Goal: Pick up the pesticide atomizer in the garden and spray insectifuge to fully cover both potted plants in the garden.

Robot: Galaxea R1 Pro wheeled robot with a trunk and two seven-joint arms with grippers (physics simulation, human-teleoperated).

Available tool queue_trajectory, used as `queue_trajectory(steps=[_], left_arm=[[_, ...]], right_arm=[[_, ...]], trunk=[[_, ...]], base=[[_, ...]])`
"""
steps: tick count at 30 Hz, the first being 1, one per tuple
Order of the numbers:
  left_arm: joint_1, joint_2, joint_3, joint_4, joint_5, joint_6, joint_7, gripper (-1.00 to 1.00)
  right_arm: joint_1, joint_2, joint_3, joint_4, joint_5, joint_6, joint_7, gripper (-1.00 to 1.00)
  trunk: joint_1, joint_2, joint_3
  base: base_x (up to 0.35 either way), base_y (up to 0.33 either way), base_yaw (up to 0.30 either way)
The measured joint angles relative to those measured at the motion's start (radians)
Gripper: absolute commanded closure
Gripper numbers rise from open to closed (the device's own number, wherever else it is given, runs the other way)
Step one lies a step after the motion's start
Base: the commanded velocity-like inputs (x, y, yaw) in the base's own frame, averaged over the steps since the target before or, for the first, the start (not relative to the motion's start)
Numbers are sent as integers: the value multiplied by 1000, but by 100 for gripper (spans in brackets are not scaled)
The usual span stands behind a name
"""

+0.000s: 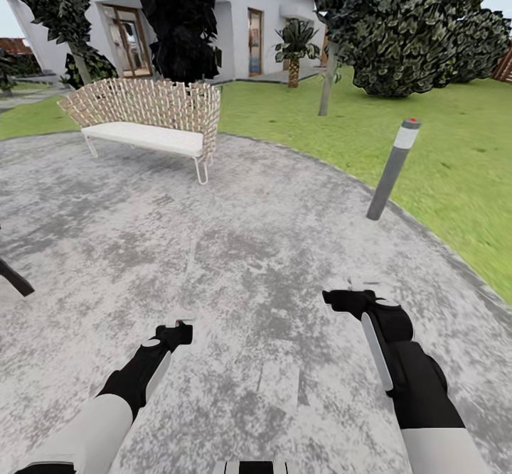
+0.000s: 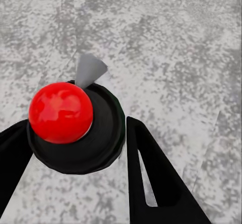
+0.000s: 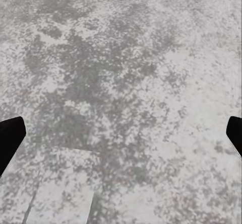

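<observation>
Atomizer (image 2: 75, 128) is sitting clamped between the left gripper's (image 1: 181, 332) fingers (image 2: 156, 178), hanging over grey paving (image 1: 235, 246) near the bench (image 1: 146, 122); right gripper (image 3: 121, 133) is hanging spread wide.

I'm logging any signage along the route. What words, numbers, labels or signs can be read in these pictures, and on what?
None: no legible text shows in any view.
The bollard carries a pale band and a red cap, no writing.
The bench and the house show no signs or numbers.
The object between the left pincer's fingers has a red ball top, no label visible.
</observation>
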Motion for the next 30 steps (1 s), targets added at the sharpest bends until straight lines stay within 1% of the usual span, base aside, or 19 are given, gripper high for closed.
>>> queue_trajectory(steps=[19, 22, 30], left_arm=[[0, 0, -1, 0, 0, 0, 0, 100], [0, -1, -1, 0, 0, 0, 0, 100], [0, -1, -1, 0, 0, 0, 0, 100]], right_arm=[[0, 0, 0, 0, -1, 0, 0, -100], [0, 0, 1, 0, -1, 0, 0, -100], [0, 0, 1, 1, -1, 0, 0, -100]], trunk=[[0, 0, -12], [0, 0, -13], [1, 0, -18]], base=[[282, -231, 235], [124, -103, 234], [15, -12, 234]])
